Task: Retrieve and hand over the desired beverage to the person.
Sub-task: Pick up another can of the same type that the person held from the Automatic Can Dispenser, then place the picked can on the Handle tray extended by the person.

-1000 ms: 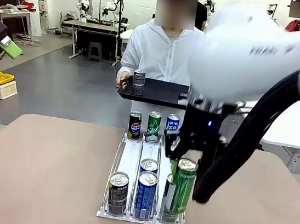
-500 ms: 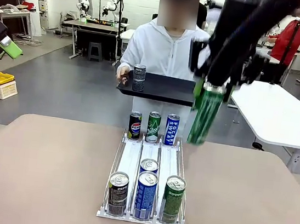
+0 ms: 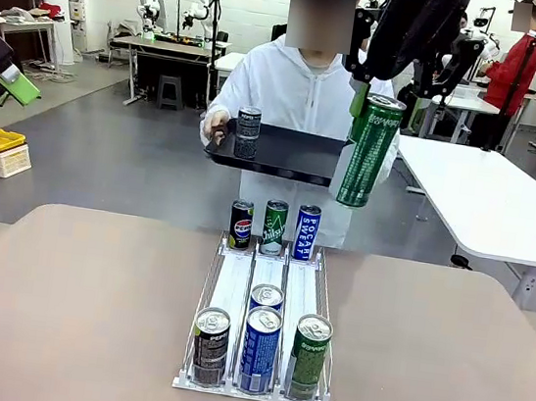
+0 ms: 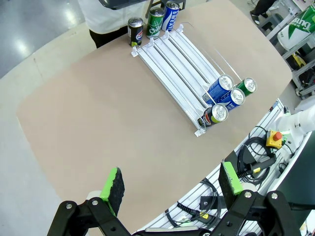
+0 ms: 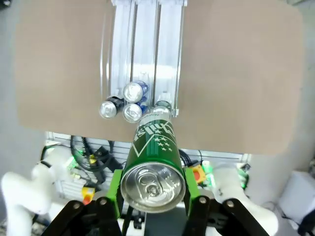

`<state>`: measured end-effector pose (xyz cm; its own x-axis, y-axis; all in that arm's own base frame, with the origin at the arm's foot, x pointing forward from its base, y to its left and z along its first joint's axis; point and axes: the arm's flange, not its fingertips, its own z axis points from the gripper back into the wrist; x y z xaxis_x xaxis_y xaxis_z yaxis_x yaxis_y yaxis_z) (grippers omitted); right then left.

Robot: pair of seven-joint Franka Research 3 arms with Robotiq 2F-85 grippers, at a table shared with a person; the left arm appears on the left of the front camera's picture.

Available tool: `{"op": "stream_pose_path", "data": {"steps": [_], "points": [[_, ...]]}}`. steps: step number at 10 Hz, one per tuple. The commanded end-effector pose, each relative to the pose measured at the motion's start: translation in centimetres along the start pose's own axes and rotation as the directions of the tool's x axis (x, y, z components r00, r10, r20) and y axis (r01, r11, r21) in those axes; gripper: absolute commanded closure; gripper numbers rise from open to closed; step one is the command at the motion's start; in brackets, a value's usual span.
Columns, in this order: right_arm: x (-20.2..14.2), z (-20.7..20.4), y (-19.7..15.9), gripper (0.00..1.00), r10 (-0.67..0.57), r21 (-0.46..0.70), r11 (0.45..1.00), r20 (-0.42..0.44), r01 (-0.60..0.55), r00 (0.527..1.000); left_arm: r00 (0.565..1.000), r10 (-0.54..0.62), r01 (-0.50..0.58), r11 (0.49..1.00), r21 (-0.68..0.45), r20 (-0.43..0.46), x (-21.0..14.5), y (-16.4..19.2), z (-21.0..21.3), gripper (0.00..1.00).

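Carrying out the hand-over step, judging by the layout: retrieval done, delivery not yet complete. Across the tan table [image 3: 67, 303] stands the person [image 3: 297, 96] in a white hooded jacket, holding a black tray [image 3: 284, 153] level at chest height, with one small dark can [image 3: 247, 134] upright on its near-left part. On the table, a clear three-lane can rack [image 3: 260, 333], holding a dark Pepsi can [image 3: 210, 347], two blue cans [image 3: 259, 348] and a green can [image 3: 309, 356] at the robot's end; behind its far end, three short cans side by side: Pepsi [image 3: 241, 225], Chilsung [image 3: 274, 226], Pocari Sweat [image 3: 306, 231].

Held high at the tray's right edge and well above the table: the tall green Chilsung can [image 3: 371, 151], clamped at its upper part between the green pads of the right gripper [image 3: 386, 90]. Long axis near vertical, slightly tilted, base swung toward picture left, pull-tab top up toward the wrist, as the right wrist view confirms [image 5: 152, 172]. Whether the base touches the tray cannot be told.

Next, probably: shifting over a bare patch of tray, righting the can fully, lowering until the base sits flat, then releasing; clearance from the small can needed.

Parked high off to the left, the left gripper [image 4: 172, 186], jaws spread wide, holding nothing.
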<state>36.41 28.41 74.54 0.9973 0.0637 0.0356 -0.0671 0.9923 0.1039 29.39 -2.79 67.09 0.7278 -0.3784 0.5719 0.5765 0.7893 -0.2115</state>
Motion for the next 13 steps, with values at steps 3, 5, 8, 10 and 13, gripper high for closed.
{"op": "stream_pose_path", "data": {"steps": [3, 5, 8, 10, 13], "points": [[-0.92, 0.38, -0.02, 0.59, 0.009, -0.003, 1.0, 0.011, -0.009, 1.0, 1.0, 0.004, -0.004, 1.0, -0.007, 0.013, 0.08, -0.12, -0.09, 0.0], [-0.92, 0.38, -0.02, 0.59, 0.009, -0.003, 1.0, 0.011, -0.009, 1.0, 1.0, 0.004, -0.004, 1.0, -0.007, 0.013, 0.08, -0.12, -0.09, 0.0], [-0.92, 0.38, -0.02, 0.59, 0.009, -0.003, 1.0, 0.011, -0.009, 1.0, 1.0, 0.004, -0.004, 1.0, -0.007, 0.013, 0.08, -0.12, -0.09, 0.0], [-0.92, 0.38, -0.02, 0.59, 0.009, -0.003, 1.0, 0.011, -0.009, 1.0, 1.0, 0.004, -0.004, 1.0, -0.007, 0.013, 0.08, -0.12, -0.09, 0.0], [-0.92, 0.38, -0.02, 0.59, 0.009, -0.003, 1.0, 0.011, -0.009, 1.0, 1.0, 0.004, -0.004, 1.0, -0.007, 0.013, 0.08, -0.12, -0.09, 0.0]]}}
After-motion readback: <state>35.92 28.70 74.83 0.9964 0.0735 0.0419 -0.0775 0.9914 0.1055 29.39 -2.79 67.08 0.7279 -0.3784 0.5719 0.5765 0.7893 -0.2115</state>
